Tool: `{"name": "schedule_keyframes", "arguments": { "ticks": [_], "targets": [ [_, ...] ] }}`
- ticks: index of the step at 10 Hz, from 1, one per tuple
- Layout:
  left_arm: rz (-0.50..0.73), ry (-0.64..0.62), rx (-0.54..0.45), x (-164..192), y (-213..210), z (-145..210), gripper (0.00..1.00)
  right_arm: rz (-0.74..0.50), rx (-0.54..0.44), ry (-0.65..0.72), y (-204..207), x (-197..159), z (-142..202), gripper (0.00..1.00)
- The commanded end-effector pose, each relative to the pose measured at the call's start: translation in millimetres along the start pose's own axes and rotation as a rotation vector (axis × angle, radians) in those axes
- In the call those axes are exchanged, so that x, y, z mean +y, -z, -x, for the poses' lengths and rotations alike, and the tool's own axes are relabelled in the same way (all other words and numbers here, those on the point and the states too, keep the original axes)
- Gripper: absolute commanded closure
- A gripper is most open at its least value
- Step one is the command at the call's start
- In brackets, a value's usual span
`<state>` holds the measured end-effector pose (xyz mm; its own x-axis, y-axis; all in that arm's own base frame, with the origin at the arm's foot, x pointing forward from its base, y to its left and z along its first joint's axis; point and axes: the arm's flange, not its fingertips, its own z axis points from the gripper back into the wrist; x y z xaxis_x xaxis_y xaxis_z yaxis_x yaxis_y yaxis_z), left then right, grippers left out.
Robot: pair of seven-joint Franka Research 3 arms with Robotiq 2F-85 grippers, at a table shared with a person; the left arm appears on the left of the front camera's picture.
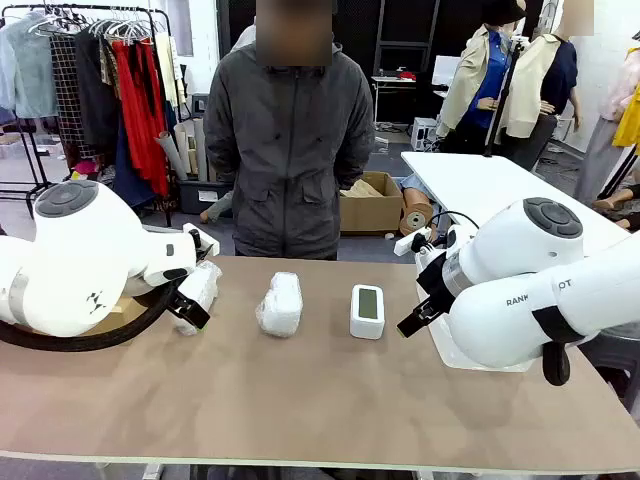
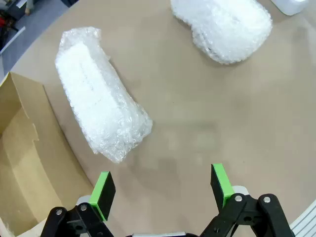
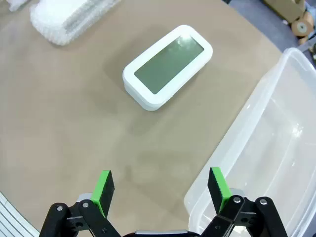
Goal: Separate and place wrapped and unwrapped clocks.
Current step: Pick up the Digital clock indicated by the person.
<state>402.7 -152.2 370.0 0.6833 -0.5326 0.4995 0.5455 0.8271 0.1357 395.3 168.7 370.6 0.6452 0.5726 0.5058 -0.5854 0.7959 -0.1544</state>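
Three clocks lie flat in a row across the table (image 1: 320, 400). The bare clock (image 1: 368, 311) sits R of centre, screen up, long axis running near-to-far in front view. In R wrist view the same axis runs diagonally, lower L to upper R. The middle wrapped bundle (image 1: 281, 303) is just L of it, not touching, long axis also near-to-far. The left wrapped bundle (image 2: 98, 96) is toward the table's L side. Its long axis runs diagonally in L wrist view, upper L to lower R. In front view it's partly behind the L arm.

L gripper (image 2: 163, 187): jaws wide open, green pads well apart, nothing btwn them. It hangs over bare tabletop w/ the near end of the left wrapped bundle just beyond one pad, no contact. R gripper (image 3: 160, 190): jaws also wide open, holding nothing, over bare table w/ the bare clock ahead and apart.

L wrist view gives a cardboard box (image 2: 19, 163) beside the left wrapped bundle; can't tell if they touch. R wrist view gives a clear plastic bin (image 3: 276, 148) next to one finger, near the bare clock. Front view gives a person (image 1: 288, 150) in a grey jacket standing at the far side, behind the middle wrapped bundle.
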Motion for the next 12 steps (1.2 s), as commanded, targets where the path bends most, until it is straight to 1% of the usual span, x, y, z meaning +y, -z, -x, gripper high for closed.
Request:
{"name": "schedule_keyframes", "arguments": {
  "ticks": [1,12],
  "targets": [
    [0.000,0.000,0.000,0.0,-0.1,0.0,0.00,0.000,0.000,0.000,-0.1,0.0,-0.1,0.00],
    [0.000,0.000,0.000,0.0,-0.1,0.0,0.00,0.000,0.000,0.000,-0.1,0.0,-0.1,0.00]
  ]
}}
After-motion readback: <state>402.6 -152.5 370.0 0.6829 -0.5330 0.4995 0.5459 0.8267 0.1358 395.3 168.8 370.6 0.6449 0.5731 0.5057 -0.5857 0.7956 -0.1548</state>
